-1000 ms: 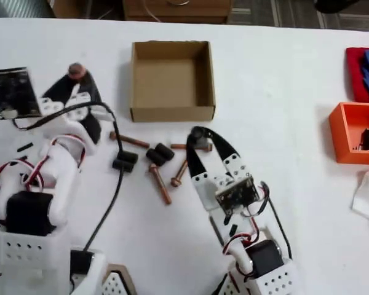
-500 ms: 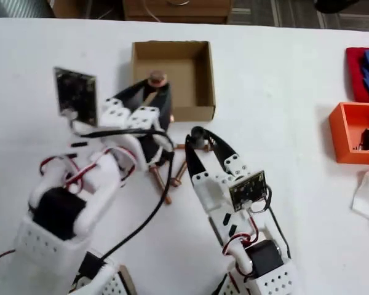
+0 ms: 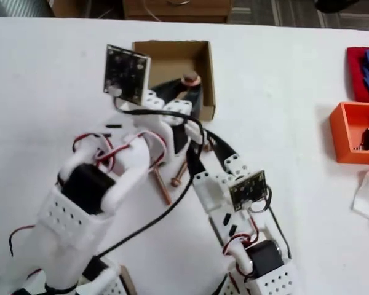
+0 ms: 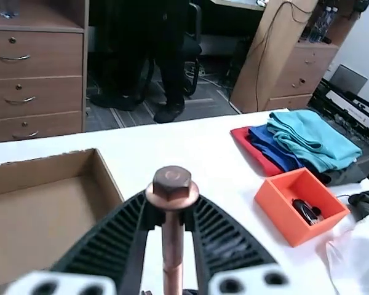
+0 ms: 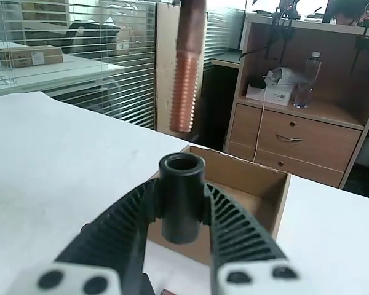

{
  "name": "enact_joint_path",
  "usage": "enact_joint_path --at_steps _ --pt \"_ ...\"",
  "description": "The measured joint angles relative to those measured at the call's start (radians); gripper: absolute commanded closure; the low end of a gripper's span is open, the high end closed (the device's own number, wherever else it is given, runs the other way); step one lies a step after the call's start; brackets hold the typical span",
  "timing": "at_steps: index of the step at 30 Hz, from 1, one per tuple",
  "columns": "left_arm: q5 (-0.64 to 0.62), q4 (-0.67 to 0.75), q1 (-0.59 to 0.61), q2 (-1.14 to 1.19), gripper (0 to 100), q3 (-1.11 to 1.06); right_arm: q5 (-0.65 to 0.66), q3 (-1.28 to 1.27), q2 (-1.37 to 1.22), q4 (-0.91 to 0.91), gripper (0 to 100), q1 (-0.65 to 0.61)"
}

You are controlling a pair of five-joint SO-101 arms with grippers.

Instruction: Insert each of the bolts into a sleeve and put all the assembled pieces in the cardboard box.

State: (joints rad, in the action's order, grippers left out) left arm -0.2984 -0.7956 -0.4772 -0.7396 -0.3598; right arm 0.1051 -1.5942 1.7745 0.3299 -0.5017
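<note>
Claws are both busy here: the left claw (image 4: 170,212) is clenched on a copper hex-head bolt (image 4: 170,184), held upright with its head on top, up over the corner of the open brown cardboard box (image 3: 171,44) that sits nearest the arms. The right claw (image 5: 181,206) is grasping a black cylindrical sleeve (image 5: 181,184), upright with its open bore facing up, just in front of the box. In the right wrist view the bolt's threaded end hangs just above the sleeve's mouth, close but not touching. Loose on the white table (image 3: 295,92) between the arms lie four more copper bolts (image 3: 162,186).
</note>
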Motion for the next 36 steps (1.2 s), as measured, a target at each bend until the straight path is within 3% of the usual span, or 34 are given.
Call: enact_joint_path --at_steps 36 --pt "0.000 0.006 -0.035 0.018 97 -0.051 0.000 -0.002 0.000 0.002 97.5 0.002"
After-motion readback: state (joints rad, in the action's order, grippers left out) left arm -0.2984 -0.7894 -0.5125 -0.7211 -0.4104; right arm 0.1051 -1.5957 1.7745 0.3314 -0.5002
